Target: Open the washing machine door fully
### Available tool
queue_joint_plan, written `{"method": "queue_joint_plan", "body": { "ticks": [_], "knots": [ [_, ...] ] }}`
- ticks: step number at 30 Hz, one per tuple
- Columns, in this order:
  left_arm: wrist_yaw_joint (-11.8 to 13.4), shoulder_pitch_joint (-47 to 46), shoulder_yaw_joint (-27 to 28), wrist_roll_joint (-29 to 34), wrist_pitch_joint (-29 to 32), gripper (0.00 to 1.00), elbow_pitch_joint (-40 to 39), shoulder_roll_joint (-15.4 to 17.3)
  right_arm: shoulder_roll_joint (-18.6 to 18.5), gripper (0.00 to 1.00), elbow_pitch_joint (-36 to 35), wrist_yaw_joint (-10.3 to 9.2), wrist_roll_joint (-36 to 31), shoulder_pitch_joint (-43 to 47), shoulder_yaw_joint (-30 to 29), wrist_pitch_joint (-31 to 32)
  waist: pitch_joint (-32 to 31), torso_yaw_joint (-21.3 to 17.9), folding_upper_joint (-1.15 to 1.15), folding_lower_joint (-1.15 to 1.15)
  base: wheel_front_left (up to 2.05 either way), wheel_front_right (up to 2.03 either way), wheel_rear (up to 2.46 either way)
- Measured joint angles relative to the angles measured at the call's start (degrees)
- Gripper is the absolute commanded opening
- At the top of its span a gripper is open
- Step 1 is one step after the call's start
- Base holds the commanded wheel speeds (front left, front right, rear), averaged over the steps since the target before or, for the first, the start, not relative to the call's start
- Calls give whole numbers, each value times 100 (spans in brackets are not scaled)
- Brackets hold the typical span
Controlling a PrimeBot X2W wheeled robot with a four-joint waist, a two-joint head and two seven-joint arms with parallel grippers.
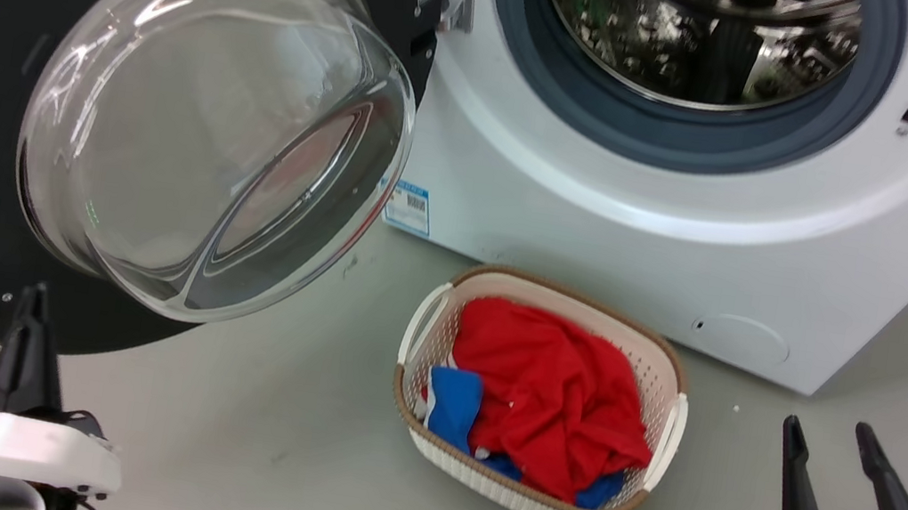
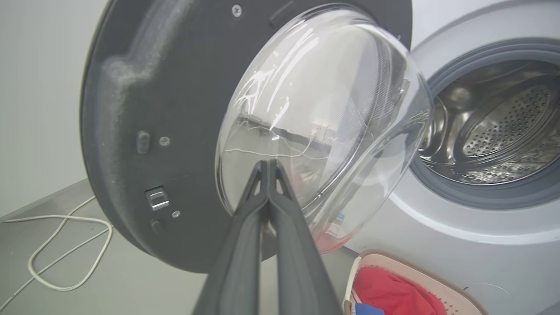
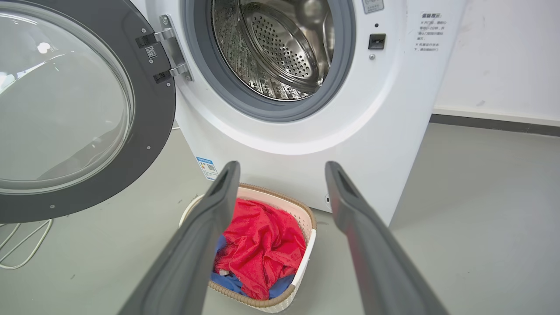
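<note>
Washing machine door (image 1: 194, 126): stands wide open, upper left of the head frame, drum (image 1: 703, 31) exposed. Left end effector (image 1: 36, 301), lower left by the door's lower rim, is pressed together and empty, probably to push. Right end effector (image 1: 829, 428), lower right, is spread and idle.

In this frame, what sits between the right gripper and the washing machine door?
A laundry basket holding red and blue cloth stands on the grey floor between the open right gripper and the washing machine door; the head view shows it.
</note>
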Motion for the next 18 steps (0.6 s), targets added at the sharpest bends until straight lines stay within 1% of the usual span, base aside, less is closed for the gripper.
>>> {"method": "queue_joint_plan", "body": {
  "ticks": [6,11,13,14,15,16,18],
  "knots": [
    [-49,2,-370,216,352,0,-396,135,109,100,107,0,-10,117,70,-19,-417,-107,0,0,0,0,0],
    [-122,-77,-780,365,566,0,-604,89,157,100,142,-1,-16,140,123,-57,-597,-412,0,0,0,0,0],
    [-151,-148,-954,413,633,39,-623,20,167,100,144,0,-18,137,140,-75,-636,-562,0,0,0,0,0],
    [-163,-179,-1057,447,661,50,-620,-14,172,100,145,0,-22,137,143,-85,-652,-642,0,0,0,0,0],
    [-190,-199,-1148,495,683,81,-601,-37,176,100,147,-1,-30,136,152,-88,-668,-720,0,0,0,0,0],
    [-203,-226,-1244,524,708,100,-577,-71,177,100,149,-1,-37,135,151,-100,-681,-800,0,0,0,0,0],
    [-242,-306,-1381,615,703,100,-490,-132,182,100,156,-1,-73,128,191,-99,-705,-954,0,-1,0,0,0]
  ]
}}
